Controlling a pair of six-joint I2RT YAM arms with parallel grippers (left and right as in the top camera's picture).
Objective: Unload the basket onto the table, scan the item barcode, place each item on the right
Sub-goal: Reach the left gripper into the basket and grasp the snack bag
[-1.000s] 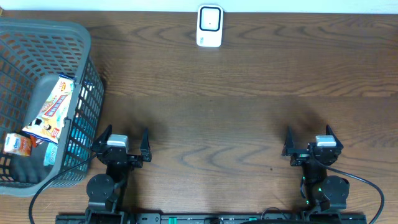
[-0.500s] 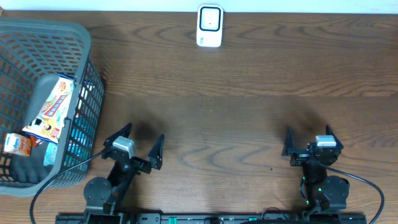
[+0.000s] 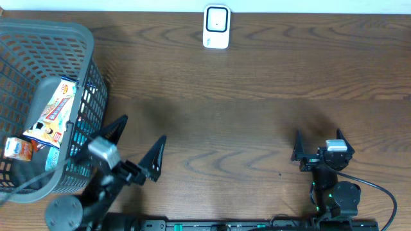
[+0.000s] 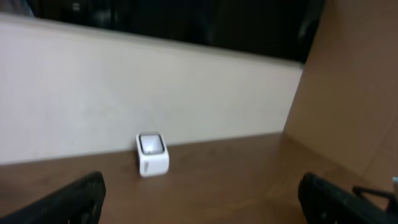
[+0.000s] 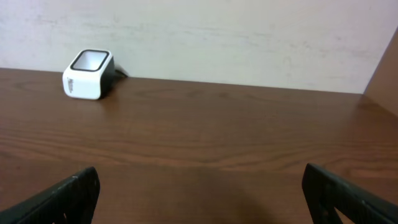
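The white barcode scanner point(image 3: 216, 27) stands at the table's far edge, also visible as the scanner point(image 4: 152, 154) in the left wrist view and the scanner point(image 5: 89, 66) in the right wrist view. Items lie in the grey basket point(image 3: 48, 29) at left: a long snack packet point(image 3: 54, 112), a small orange carton point(image 3: 18, 149) and a teal pack point(image 3: 54, 160). My left gripper point(image 3: 137, 144) is raised beside the basket's right wall, open and empty. The right gripper point(image 3: 319, 140) rests low at front right, open with nothing between its fingers point(image 5: 68, 199).
Brown wooden table point(image 3: 244, 109) with a pale wall behind it. The basket's right wall point(image 3: 96, 96) stands close to my left arm. A brown panel point(image 4: 354, 81) rises at the right in the left wrist view.
My left arm has risen from its rest pose and swung left toward the basket, its open jaws now tilted. The right arm has not moved.
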